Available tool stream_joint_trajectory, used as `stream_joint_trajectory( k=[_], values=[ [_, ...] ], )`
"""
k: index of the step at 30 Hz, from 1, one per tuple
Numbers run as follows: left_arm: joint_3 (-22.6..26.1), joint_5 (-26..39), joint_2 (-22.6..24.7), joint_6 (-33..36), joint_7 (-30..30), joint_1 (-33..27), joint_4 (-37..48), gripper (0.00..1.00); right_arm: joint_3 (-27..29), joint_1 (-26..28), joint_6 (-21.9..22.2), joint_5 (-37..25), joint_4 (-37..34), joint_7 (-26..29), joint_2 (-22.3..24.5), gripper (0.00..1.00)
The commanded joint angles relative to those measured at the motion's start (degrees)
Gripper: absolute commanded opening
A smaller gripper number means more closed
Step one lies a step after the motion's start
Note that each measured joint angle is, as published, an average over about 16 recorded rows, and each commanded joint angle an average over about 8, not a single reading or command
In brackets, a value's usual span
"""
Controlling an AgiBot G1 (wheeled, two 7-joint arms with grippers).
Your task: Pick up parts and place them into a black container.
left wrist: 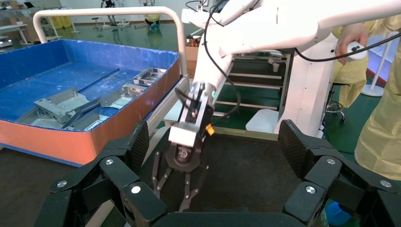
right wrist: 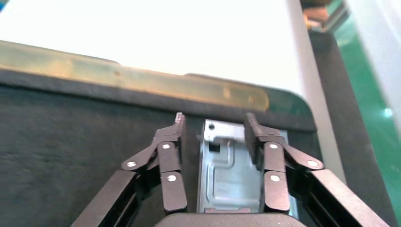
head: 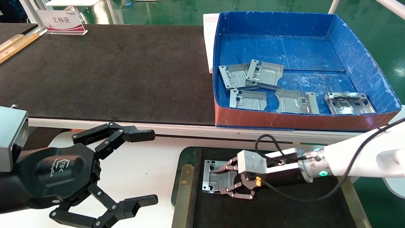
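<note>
The right gripper (head: 228,182) is low inside the black container (head: 186,190), because this is where the parts go. One part (head: 215,179) lies flat on the dark floor, by the gripper's fingers (right wrist: 172,161). One finger sits over the plate, the other just beyond its edge, so I think it is released, not squeezed.

More parts (head: 264,74) wait in the blue box (head: 364,63) on the table (head: 110,72), far beyond the gripper. The left gripper (head: 126,167) rests spread wide beside the container, holding nothing.
</note>
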Motion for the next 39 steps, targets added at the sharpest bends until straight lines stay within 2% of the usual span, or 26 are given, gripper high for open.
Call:
stream_joint_trajectory(
  k=[1,6,10,19,22,31,39],
  values=[
    [0.0,0.0,0.0,0.0,0.0,0.0,0.0,1.0,0.2,0.7,-2.3,0.3,0.0,0.0,0.5,1.0],
    [0.0,0.0,0.0,0.0,0.0,0.0,0.0,1.0,1.0,0.4,-5.0,3.0,2.4,1.3,2.5,1.0],
    [0.0,0.0,0.0,0.0,0.0,0.0,0.0,1.0,1.5,-0.8,-5.6,7.8,7.6,5.0,5.6,1.0],
    [0.0,0.0,0.0,0.0,0.0,0.0,0.0,1.0,-1.8,-5.6,-5.2,25.7,31.2,17.9,18.3,1.0],
    [0.0,0.0,0.0,0.0,0.0,0.0,0.0,1.0,-2.9,-5.8,-4.7,30.3,35.8,20.4,21.7,1.0],
    [0.0,0.0,0.0,0.0,0.0,0.0,0.0,1.0,-3.4,-5.9,-4.4,37.0,38.3,23.5,25.7,1.0],
    [0.0,0.0,0.0,0.0,0.0,0.0,0.0,1.0,-3.0,-6.0,-4.3,35.8,37.9,23.2,25.1,1.0]
  ],
)
